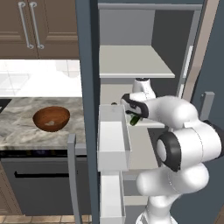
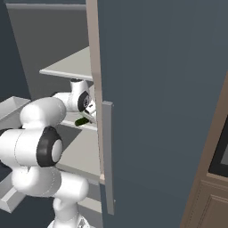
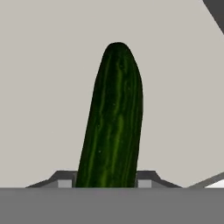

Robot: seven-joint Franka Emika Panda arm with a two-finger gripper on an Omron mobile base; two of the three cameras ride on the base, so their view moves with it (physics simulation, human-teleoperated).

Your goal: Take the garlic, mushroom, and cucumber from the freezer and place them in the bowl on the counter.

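My gripper (image 3: pixel 105 180) is shut on the dark green cucumber (image 3: pixel 114 118), which sticks out straight ahead between the fingertips (image 3: pixel 64 180) over a light grey shelf. From the base, the gripper (image 1: pixel 136 117) sits inside the open freezer (image 1: pixel 85 65) just above the middle shelf, and the cucumber's end (image 2: pixel 82 120) pokes out below the hand. The reddish-brown bowl (image 1: pixel 51 118) stands on the counter (image 1: pixel 17 120) to the left. A pale patch shows inside it; I cannot tell if it is the garlic. The mushroom is partly in view on the middle shelf, behind the white door bin.
A white door bin (image 1: pixel 113 138) hangs on the open left door right beside the hand. The upper shelf (image 1: pixel 131 61) lies above the gripper. The right door (image 2: pixel 160 102) with its grey bar handle (image 2: pixel 108 156) stands close on the arm's right.
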